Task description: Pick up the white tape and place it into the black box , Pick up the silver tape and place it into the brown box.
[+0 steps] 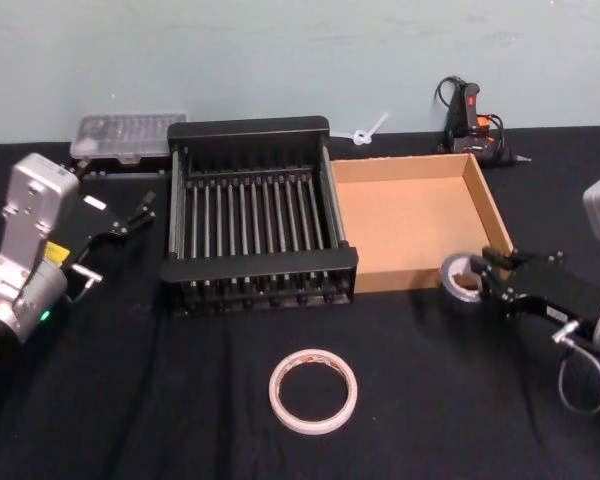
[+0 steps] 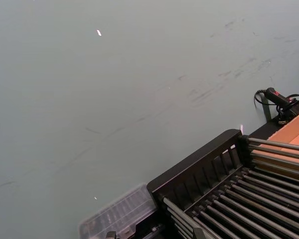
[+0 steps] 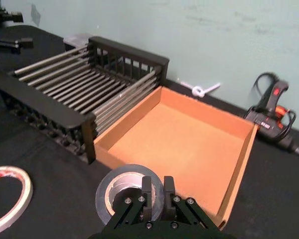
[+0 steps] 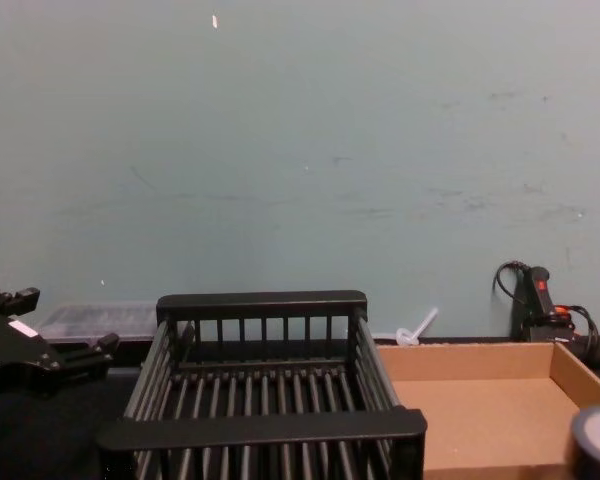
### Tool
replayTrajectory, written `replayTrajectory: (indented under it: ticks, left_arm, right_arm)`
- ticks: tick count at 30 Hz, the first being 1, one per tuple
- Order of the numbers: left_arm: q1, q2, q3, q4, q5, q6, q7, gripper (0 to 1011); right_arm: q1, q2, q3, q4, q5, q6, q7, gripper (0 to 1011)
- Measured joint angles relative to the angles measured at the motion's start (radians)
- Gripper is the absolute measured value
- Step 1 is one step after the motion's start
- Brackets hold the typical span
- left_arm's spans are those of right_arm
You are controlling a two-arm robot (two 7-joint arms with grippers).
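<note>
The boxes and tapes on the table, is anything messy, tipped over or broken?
Nothing stands out. The black box and brown box sit upright side by side, both empty. The white tape lies flat on the table in front of them. The right gripper holds the silver tape by the brown box's front edge.

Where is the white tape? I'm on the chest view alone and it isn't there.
Observer: The white tape lies flat on the black cloth in front of the black box, robot side; the left end effector sits apart, left of that box.
Operator: Is the grey roll at my lower right held?
Observer: Yes, the right end effector is shut on the silver tape, gripping its wall.
Operator: Over the brown box yet?
Observer: No, it's just short of the brown box, at the front wall by its right corner.
</note>
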Motion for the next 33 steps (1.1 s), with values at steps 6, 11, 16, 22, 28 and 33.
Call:
replayTrajectory:
  ticks: [6,11,16,22,28,33]
  left_arm:
    - [0.0,0.0,0.0,0.0,0.0,0.0,0.0,1001]
    - [0.0,0.0,0.0,0.0,0.0,0.0,0.0,1001]
    - [0.0,0.0,0.0,0.0,0.0,0.0,0.0,1001]
    - [0.0,0.0,0.0,0.0,0.0,0.0,0.0,1001]
    - [0.0,0.0,0.0,0.0,0.0,0.0,0.0,1001]
    - [0.0,0.0,0.0,0.0,0.0,0.0,0.0,1001]
  right_arm:
    - [0.054,0.003,-0.011,0.025,-0.003,0.006,0.002,146]
    - [0.112,-0.009,-0.032,0.069,-0.014,0.028,-0.001,146]
    - [0.181,-0.033,-0.056,0.128,-0.024,0.051,-0.005,146]
    - [0.254,-0.067,-0.081,0.2,-0.034,0.06,-0.006,146]
    - [0.325,-0.105,-0.108,0.28,-0.048,0.061,-0.005,146]
    - [0.375,-0.132,-0.126,0.34,-0.059,0.055,-0.001,146]
